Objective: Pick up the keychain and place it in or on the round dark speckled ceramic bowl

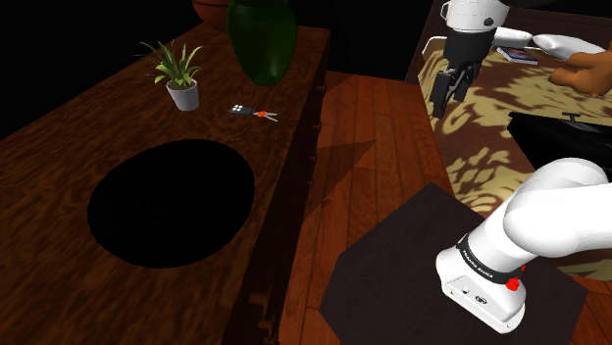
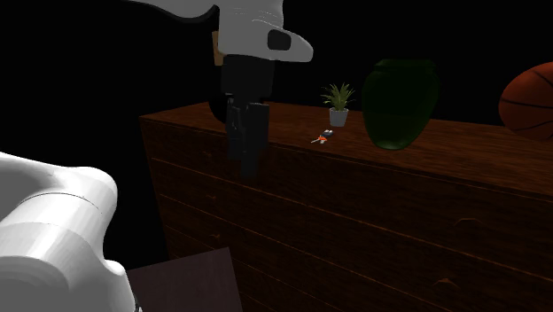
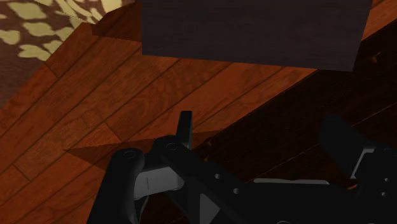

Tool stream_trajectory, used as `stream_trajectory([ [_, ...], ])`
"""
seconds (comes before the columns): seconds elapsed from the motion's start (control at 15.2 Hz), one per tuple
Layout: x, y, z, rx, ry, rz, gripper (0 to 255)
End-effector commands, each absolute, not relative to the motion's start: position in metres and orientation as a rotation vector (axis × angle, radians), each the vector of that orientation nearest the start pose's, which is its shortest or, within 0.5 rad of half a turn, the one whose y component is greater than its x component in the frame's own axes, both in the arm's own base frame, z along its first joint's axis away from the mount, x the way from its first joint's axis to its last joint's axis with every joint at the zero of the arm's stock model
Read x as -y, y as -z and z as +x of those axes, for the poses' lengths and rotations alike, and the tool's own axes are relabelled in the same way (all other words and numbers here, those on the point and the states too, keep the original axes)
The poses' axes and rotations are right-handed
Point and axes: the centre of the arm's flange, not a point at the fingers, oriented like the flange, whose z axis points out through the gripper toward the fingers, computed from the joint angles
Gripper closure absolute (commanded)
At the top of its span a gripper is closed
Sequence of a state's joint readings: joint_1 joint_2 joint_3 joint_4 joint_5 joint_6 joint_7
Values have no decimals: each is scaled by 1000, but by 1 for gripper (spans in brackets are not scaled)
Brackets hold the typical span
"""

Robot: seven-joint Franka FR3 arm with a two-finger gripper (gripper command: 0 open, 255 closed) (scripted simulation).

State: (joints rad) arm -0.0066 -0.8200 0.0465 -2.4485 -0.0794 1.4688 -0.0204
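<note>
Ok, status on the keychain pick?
Gripper open, empty, over floor beside dresser. Keychain on dresser top, near plant and vase. Bowl empty.

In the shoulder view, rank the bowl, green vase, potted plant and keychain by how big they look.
Largest to smallest: dark bowl, green vase (top cut off by the frame), potted plant, keychain.

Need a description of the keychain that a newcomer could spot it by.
Start at the dark wooden cabinet top on the shoulder view's left. Near its far end, close to the small potted plant and the big green vase, lies the keychain. It is the smallest, flattest thing there: a black fob with a red piece attached.
</note>
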Motion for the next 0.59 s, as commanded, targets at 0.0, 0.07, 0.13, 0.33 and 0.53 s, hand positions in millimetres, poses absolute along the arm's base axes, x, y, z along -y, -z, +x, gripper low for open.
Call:
stream_trajectory([
  [0.0, -5, -550, 283, 67, -260, -3244, 0],
  [0.07, -12, -547, 293, 85, -249, -3242, 0],
  [0.13, -19, -545, 303, 103, -237, -3239, 0],
  [0.33, -40, -539, 331, 158, -202, -3231, 0],
  [0.53, -62, -533, 359, 213, -167, -3221, 0],
])
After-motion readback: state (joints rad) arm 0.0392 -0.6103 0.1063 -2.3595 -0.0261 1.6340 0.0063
